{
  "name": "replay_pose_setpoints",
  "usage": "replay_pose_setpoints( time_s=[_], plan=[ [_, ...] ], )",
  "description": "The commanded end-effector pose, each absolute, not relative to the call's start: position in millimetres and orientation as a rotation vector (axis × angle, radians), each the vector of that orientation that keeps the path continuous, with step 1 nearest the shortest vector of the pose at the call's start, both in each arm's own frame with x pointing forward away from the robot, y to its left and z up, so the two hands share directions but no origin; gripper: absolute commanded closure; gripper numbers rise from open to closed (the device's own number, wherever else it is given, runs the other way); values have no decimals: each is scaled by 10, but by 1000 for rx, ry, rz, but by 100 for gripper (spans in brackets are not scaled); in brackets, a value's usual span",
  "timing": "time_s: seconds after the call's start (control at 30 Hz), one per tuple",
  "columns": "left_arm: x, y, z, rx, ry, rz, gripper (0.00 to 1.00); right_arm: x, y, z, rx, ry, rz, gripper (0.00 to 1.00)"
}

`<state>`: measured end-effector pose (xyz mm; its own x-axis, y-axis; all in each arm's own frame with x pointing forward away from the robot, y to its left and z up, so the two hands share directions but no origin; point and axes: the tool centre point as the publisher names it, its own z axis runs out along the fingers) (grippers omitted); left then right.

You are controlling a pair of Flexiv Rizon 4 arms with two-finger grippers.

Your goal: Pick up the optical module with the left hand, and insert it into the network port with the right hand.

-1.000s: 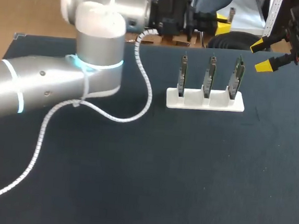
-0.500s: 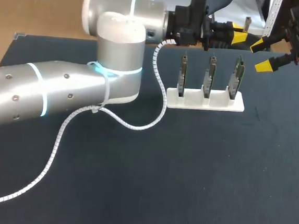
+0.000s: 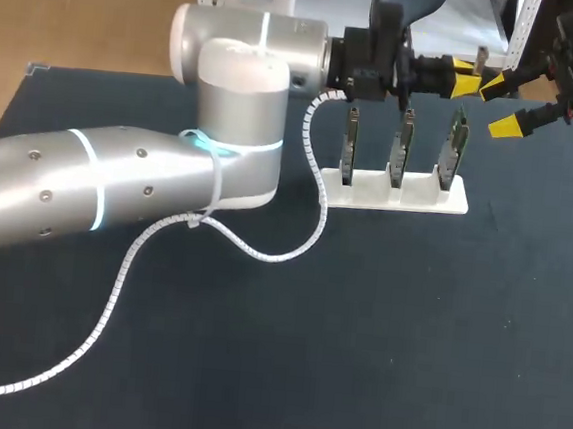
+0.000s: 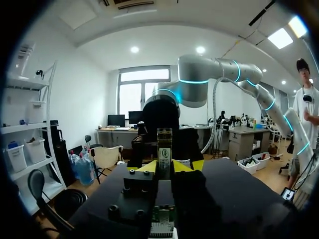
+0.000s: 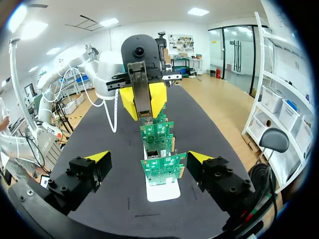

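L gripper (image 3: 466,83) clamped on module (image 4: 164,149), stuck out upper right of frame, prob for handoff. My R gripper (image 3: 505,105) spread wide, nothing in it, facing it. Boards (image 3: 401,149) just below.

Left arm (image 3: 119,180) and coiled cable (image 3: 294,245) blocked the frame's left and upper middle. The stand (image 3: 392,196) of three boards (image 3: 401,144) stood upper right, left pincer (image 3: 466,85) with its optical module (image 5: 141,94) just behind. Bare surface (image 3: 406,335) spread lower right.

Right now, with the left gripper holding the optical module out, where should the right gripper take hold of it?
Probably the free end of the optical module, which sticks out past the left gripper's yellow tips. The open right gripper faces it, so come straight on from opposite, fingers either side of the slim bar.
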<state>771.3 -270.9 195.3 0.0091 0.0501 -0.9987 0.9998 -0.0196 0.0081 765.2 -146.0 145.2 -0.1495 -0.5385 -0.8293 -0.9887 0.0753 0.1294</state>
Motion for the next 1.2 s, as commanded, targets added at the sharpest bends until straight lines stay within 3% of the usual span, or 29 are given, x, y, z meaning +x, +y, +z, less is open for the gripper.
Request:
replay_pose_setpoints(
  time_s=[0.03, 1.2],
  plan=[
    [7677, -2734, 1925, 1258, 1231, -1188, 100, 7632, -1461, 1453, -1515, 1757, 958, 0],
    [7651, -2722, 1804, 1235, 1292, -1141, 100, 7632, -1461, 1453, -1515, 1757, 958, 0]
  ],
)
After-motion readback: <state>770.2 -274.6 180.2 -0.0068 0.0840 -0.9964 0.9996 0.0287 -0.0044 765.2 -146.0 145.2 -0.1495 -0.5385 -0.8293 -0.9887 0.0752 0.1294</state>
